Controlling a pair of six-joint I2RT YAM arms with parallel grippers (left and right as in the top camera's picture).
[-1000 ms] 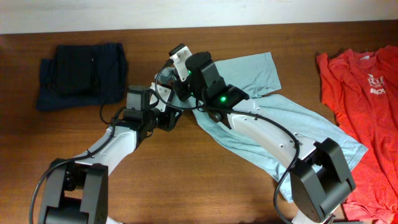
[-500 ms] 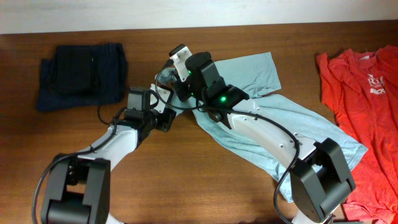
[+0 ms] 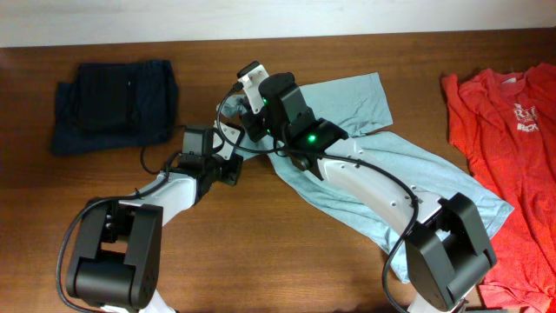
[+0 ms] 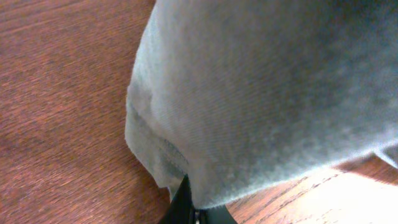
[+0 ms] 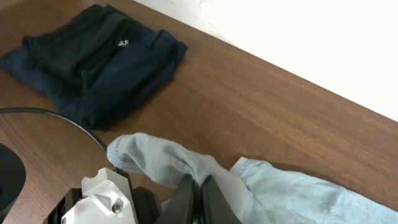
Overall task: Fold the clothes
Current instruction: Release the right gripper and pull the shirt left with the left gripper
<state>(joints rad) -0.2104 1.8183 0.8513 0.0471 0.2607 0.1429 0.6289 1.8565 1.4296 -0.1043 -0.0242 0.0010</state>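
You are pinching the pale blue T-shirt [image 3: 391, 165], sprawling unfolded at centre, in your closed left gripper [image 4: 196, 208] and right gripper [image 5: 200, 188]. Navy clothes [image 3: 113, 104] are sitting seemingly folded upper left; the red T-shirt [image 3: 504, 130] is waiting unfolded, far right.

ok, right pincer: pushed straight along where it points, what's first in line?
The pale grey-blue T-shirt fold that the right pincer is shut on; beyond it the table wood, probably, depth unclear.

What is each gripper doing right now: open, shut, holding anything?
Left gripper: shut, pinching an edge of the pale grey-blue cloth T-shirt.
Right gripper: shut, pinching a bunched fold of the same T-shirt.
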